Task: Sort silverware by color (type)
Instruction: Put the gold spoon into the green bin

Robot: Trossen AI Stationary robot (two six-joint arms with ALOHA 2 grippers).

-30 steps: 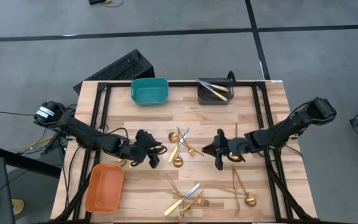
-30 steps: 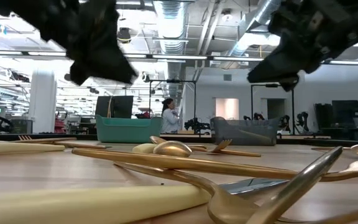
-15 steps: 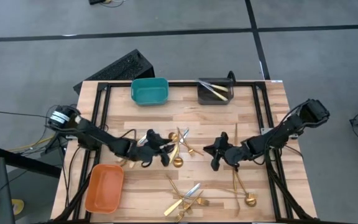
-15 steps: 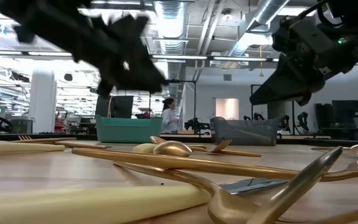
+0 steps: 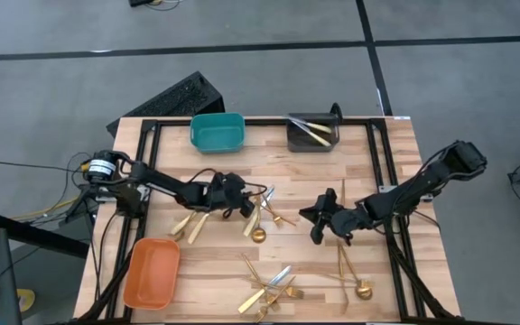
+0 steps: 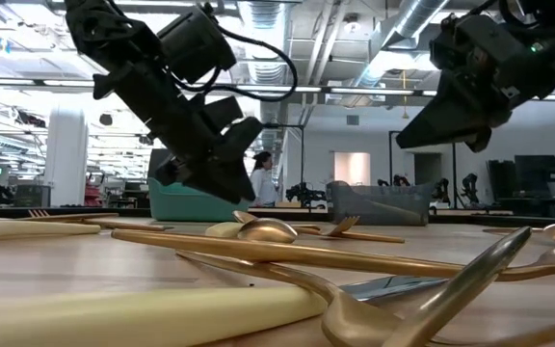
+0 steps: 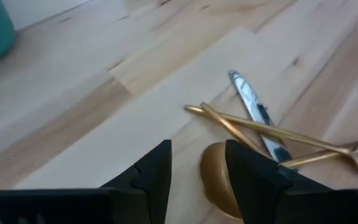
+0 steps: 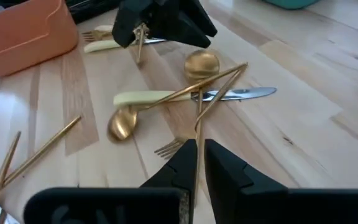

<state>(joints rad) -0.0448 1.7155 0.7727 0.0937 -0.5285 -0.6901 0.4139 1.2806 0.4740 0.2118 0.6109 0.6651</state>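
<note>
Slim shiny gold silverware (image 5: 262, 215), scattered and crossed

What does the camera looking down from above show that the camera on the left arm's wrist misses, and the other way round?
Only the high view shows the whole wooden table, the orange plastic bin, the dark grey plastic bin, the right gripper and the gold cutlery heap near the front edge.

Only the left wrist view shows, up close, the open left gripper just above a gold spoon bowl.

Both show the teal plastic bin and the silver-bladed knife crossed by gold handles.
</note>
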